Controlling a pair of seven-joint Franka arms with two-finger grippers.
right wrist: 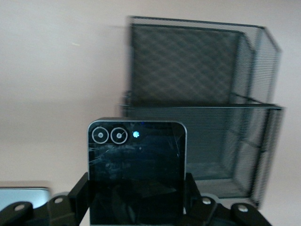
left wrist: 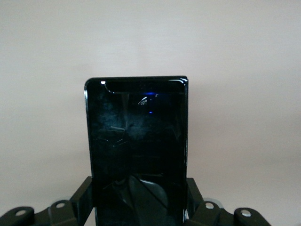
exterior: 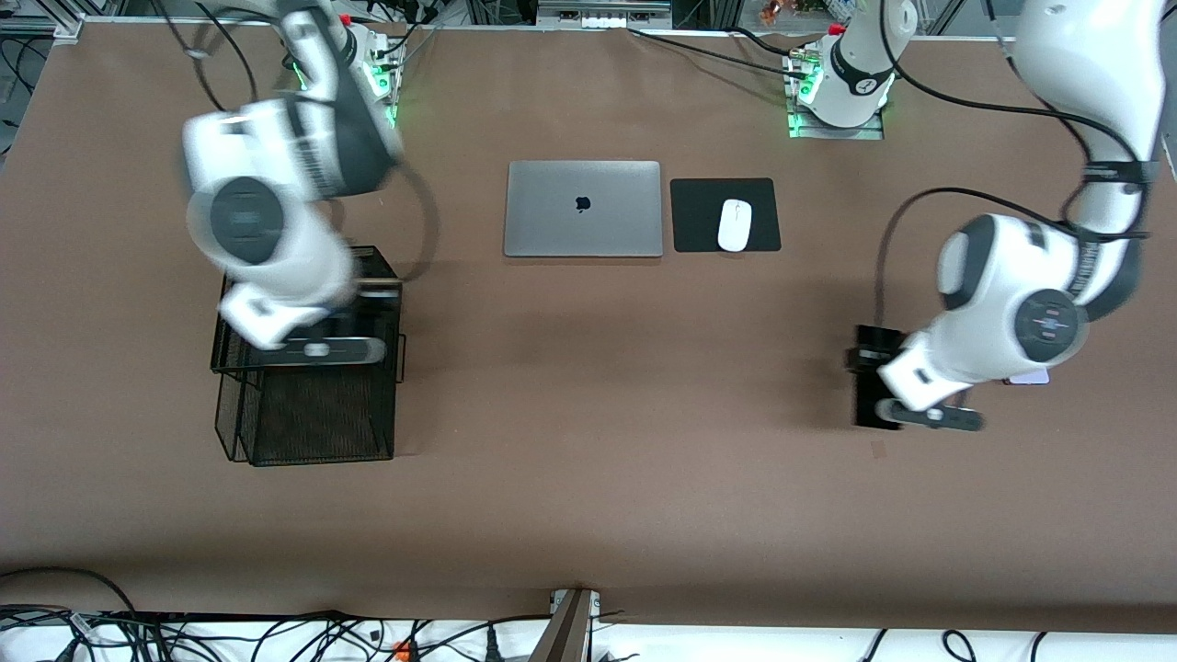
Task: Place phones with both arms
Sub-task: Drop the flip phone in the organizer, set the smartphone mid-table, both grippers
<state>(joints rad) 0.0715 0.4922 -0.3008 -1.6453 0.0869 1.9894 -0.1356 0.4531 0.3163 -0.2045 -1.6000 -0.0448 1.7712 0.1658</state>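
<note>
The left hand [left wrist: 139, 214] is closed on the long slim black slab phone [left wrist: 136, 150], its fingers clamping the two long edges near one end, so that most of the slab projects free of the grip; in the front view this hand [exterior: 929, 416] sits at the lower right of the frame, low over the brown tabletop [exterior: 607, 414], with the slab [exterior: 869, 377] showing as a dark strip beside the wrist and a small pale lilac-white phone [exterior: 1028, 376] lying just beside the arm, mostly hidden by it. The right hand [right wrist: 136, 212] is closed on the small squarish black folded phone [right wrist: 136, 172], again gripped across its side edges, with the twin camera rings at the free end. In the front view this hand [exterior: 317, 349] is at the left of the frame, over the black wire-mesh desk tray [exterior: 308, 405] (a tiered basket, apparently the drop-off point). Both phones are rigid, fairly light, and glass-faced, therefore slippery and liable to scratch or crack; judged from these views, an edge grip near the middle would resist tipping better than an end grip. A silver closed laptop [exterior: 583, 209] and a white mouse [exterior: 734, 224] on a black pad [exterior: 699, 216] occupy the upper centre.
</note>
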